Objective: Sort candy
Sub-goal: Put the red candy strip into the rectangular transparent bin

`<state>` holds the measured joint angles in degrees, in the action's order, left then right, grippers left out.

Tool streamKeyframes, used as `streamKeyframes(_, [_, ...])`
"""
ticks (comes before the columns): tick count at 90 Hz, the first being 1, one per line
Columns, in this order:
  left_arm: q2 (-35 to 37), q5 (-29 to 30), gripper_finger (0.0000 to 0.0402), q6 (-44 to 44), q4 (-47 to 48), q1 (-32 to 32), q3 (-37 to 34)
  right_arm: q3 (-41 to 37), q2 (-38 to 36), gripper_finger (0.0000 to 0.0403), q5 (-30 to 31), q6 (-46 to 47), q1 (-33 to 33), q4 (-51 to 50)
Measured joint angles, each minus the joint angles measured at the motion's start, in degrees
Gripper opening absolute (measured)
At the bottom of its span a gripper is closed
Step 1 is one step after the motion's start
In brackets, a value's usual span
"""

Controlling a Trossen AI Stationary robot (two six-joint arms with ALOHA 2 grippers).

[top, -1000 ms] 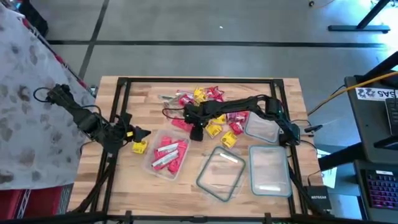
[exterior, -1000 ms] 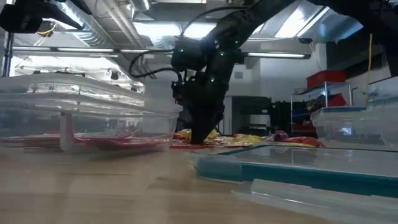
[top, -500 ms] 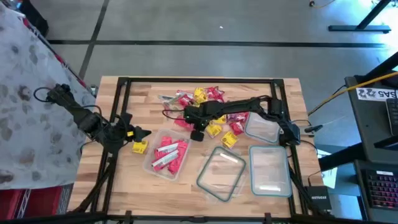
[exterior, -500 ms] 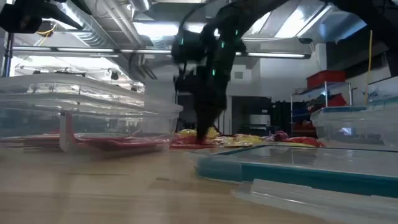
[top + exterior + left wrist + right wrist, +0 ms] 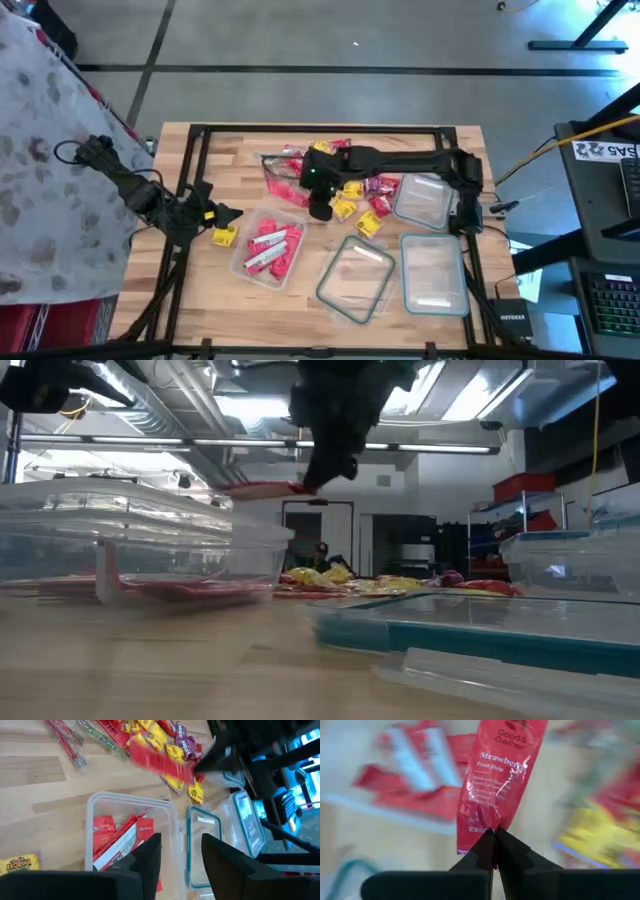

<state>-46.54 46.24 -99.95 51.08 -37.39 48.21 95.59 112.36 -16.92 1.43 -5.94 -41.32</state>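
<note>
Right gripper (image 5: 493, 837) has just come up off the worktop (image 5: 250, 150) with a red strawberry strip (image 5: 497, 780) pinched tight between its fingers. A second ago it was down low, nose in the candy pile (image 5: 350, 185); now the low view shows the strip hanging flat, well above the wood. So that's a clean pick, and I'd guess the next bit is just carrying it over to the container with the red pieces (image 5: 268, 248), which sits just beside the gripper, toward the near edge.

Room-wise it looks easy. The hop is short and nothing tall stands between the pile and that container. The strip is long and floppy though, so it could drag over the container's rim if it goes in too low. The empty containers (image 5: 432, 270) are off on the right side, out of the way.

Left gripper (image 5: 222, 213) is parked by the left edge with its fingers apart, holding nothing, with one yellow candy (image 5: 224, 236) lying just beside it.
</note>
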Motion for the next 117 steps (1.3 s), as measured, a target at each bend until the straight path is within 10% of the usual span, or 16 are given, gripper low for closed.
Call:
streamKeyframes(29, [0.42,11.81,0.0123,2.76,-5.96,0.04,0.02,0.07,3.62,0.0000,0.31,-6.63,9.81,13.76])
streamKeyframes(48, [0.42,11.24,0.0123,2.46,-5.89,0.04,0.02,0.10,4.17,0.0013,4.92,-7.71,11.22,16.37])
streamKeyframes(83, [0.21,10.83,0.0123,2.45,-6.60,0.04,0.02,0.11,3.21,0.0155,13.25,-4.51,10.69,16.50])
streamKeyframes(117, [0.00,10.94,0.0123,2.39,-6.66,0.04,0.07,0.18,-9.39,0.0152,30.56,-7.89,5.25,13.82])
